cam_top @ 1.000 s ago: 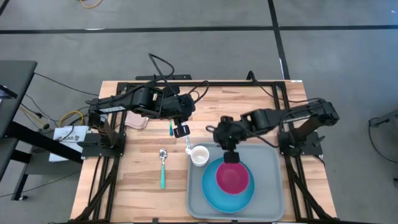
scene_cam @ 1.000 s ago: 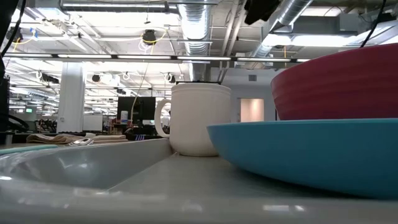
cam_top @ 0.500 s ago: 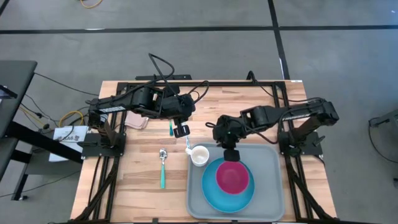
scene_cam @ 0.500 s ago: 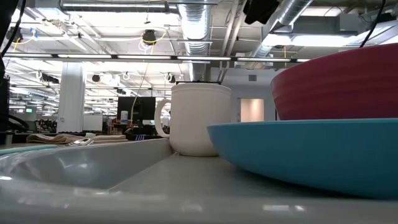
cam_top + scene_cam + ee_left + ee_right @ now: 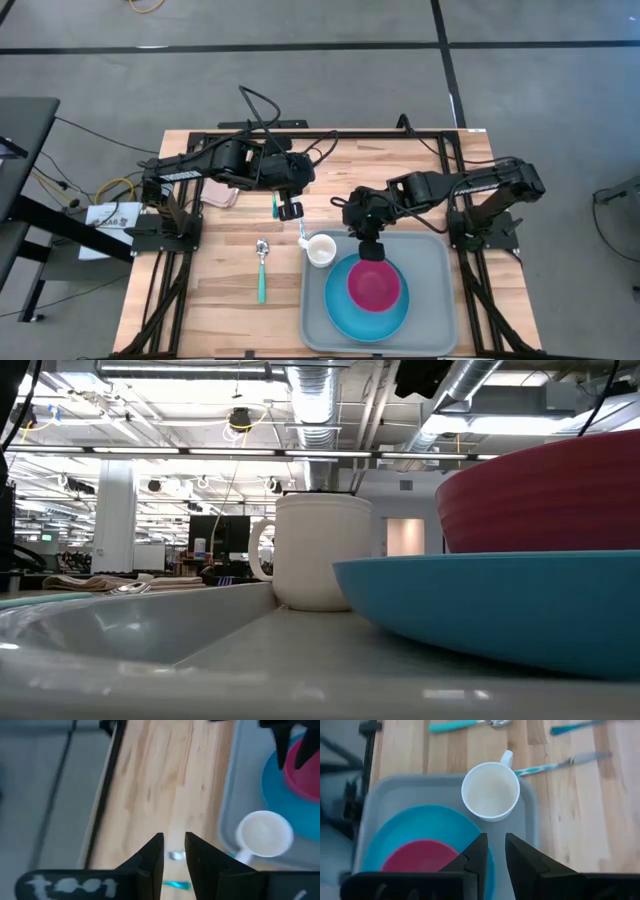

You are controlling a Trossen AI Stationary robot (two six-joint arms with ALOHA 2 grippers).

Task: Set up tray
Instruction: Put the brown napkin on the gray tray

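Observation:
The light-grey tray (image 5: 440, 300) lies at the table's near right. On it rests a blue plate (image 5: 340, 312) with a magenta bowl (image 5: 373, 285) standing in it. A white mug (image 5: 320, 250) stands upright on its base in the tray's far-left corner (image 5: 490, 790). My right gripper (image 5: 370, 248) hovers above the tray's far edge, between mug and bowl, slightly open and holding nothing (image 5: 495, 840). My left gripper (image 5: 290, 210) hangs over the table's middle, left of the tray, also slightly open with nothing in it (image 5: 173, 840); a teal-handled utensil (image 5: 175, 884) lies below it.
A teal-handled spoon (image 5: 262, 270) lies left of the tray. Two more teal-handled utensils lie on the wood, one (image 5: 275, 205) beside my left gripper and one (image 5: 555, 766) beside the mug. A folded cloth (image 5: 220, 195) sits at the far left. Bare wood spreads along the near left.
Both grippers have stayed where they were; my right wrist has rolled slightly above the tray's far edge. Mug, plate, bowl and utensils have not moved.

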